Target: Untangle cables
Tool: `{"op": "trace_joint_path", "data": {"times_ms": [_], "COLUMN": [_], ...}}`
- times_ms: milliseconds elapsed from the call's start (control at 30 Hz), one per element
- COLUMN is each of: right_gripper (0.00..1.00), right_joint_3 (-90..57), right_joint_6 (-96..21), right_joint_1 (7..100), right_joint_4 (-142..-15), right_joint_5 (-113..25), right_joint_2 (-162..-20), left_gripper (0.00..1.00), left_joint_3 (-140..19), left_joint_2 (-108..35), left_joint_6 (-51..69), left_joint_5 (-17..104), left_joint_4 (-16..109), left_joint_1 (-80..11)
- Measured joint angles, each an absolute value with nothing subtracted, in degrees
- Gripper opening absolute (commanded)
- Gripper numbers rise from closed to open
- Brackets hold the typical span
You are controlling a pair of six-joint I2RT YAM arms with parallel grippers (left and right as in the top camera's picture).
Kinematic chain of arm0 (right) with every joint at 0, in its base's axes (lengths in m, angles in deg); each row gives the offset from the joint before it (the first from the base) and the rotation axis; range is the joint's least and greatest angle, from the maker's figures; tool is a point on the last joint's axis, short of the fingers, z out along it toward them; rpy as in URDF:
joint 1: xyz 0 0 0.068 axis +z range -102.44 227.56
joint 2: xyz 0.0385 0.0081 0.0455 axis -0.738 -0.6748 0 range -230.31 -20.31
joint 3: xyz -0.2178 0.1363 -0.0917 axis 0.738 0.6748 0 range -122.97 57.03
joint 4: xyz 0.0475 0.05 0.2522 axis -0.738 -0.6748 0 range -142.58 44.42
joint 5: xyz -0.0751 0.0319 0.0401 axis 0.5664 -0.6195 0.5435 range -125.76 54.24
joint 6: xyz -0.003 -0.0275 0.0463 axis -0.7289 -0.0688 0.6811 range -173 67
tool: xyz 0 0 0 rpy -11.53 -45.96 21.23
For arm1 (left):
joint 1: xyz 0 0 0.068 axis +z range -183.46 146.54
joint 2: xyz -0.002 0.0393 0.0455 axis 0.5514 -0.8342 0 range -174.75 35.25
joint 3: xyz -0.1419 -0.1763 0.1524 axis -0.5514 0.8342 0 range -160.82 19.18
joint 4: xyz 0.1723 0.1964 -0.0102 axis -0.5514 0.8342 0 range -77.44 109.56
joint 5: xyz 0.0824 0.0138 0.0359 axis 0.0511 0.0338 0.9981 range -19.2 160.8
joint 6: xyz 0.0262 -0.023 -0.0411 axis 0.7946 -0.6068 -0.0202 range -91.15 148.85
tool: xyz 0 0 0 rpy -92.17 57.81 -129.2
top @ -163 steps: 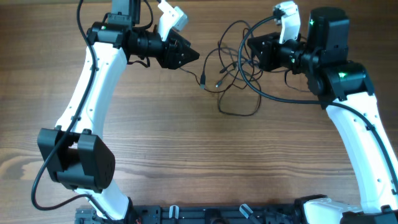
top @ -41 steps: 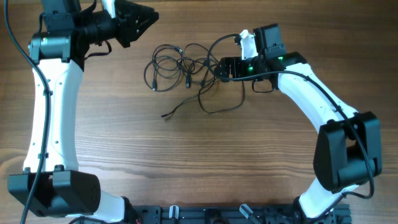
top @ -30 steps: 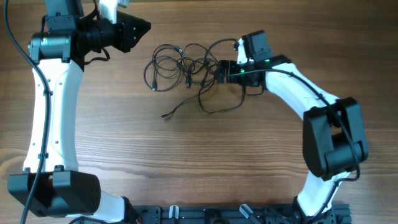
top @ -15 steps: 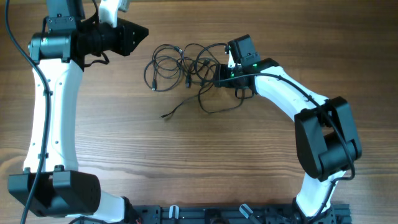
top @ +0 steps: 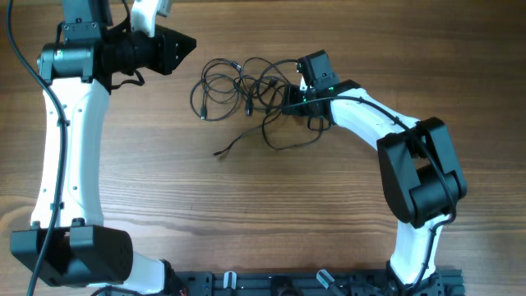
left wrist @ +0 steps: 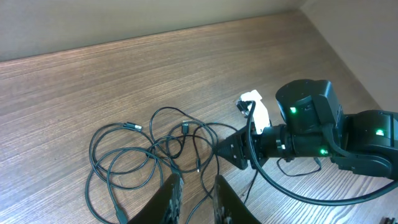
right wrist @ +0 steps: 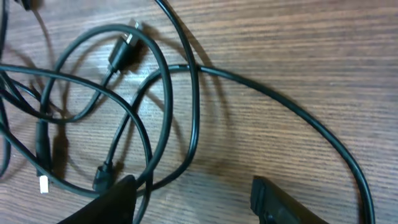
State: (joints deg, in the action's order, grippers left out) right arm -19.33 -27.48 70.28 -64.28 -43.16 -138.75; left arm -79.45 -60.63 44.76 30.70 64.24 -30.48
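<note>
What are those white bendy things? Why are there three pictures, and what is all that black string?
Those are two robot arms. Each ends in a two-finger pincher called a gripper. One picture looks down from above the wooden table. The other two come from small cameras on the robot's wrists, so its own fingers show at the bottom. The black string is a tangle of thin cables with little plugs, lying on the table. The left gripper hangs off to one side, fingers almost together, holding nothing. The right gripper is low at the tangle's edge with its fingers apart. I can't see it pinching a cable.
</note>
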Motion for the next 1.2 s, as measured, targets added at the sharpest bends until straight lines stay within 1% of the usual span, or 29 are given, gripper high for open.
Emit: {"op": "trace_joint_path", "data": {"times_ms": [167, 333, 500, 567, 600, 633, 667, 900, 1000, 1067, 1200], "right_gripper": [0.59, 0.59, 0.55, 0.46, 0.37, 0.26, 0.06, 0.05, 0.05, 0.04, 0.04], "right_joint_3": [-19.3, -19.3, -19.3, -19.4, -19.3, -19.3, -19.3, -19.3, -19.3, -19.1, -19.0], "right_joint_6": [-27.5, -27.0, -25.8, -25.1, -24.7, -24.4, -23.6, -21.9, -22.9, -24.0, -26.0], "right_joint_1": [70.3, 70.7, 72.5, 72.9, 73.0, 73.0, 73.0, 73.0, 73.0, 73.0, 73.0], "right_joint_4": [-64.1, -60.8, -59.6, -59.1, -59.2, -59.0, -59.0, -60.1, -63.6, -66.7, -71.9], "right_joint_5": [-43.3, -44.7, -45.0, -44.9, -44.9, -44.9, -44.9, -45.0, -44.5, -43.3, -42.1], "right_joint_2": [-138.8, -138.8, -139.9, -140.5, -140.6, -140.8, -140.9, -141.3, -139.4, -135.1, -119.9], "left_gripper": [0.19, 0.19, 0.19, 0.19, 0.19, 0.19, 0.19, 0.20, 0.20, 0.25, 0.34], "left_joint_3": [-79.5, -79.5, -79.5, -79.5, -79.5, -79.5, -79.5, -79.5, -79.5, -79.5, -79.5], "left_joint_2": [-60.6, -60.6, -60.6, -60.6, -60.6, -60.6, -60.6, -60.6, -60.6, -60.6, -60.6], "left_joint_6": [44.8, 44.8, 44.8, 44.8, 44.8, 44.8, 44.8, 44.8, 44.8, 44.8, 45.7], "left_joint_5": [30.7, 30.7, 30.7, 30.7, 30.7, 30.7, 30.7, 30.7, 30.7, 30.7, 30.7], "left_joint_4": [64.9, 65.9, 66.2, 66.4, 66.4, 66.4, 66.4, 66.4, 66.7, 67.2, 69.1], "left_joint_1": [-30.5, -30.5, -30.5, -30.5, -30.5, -30.5, -30.5, -30.5, -30.5, -30.5, -30.5]}}
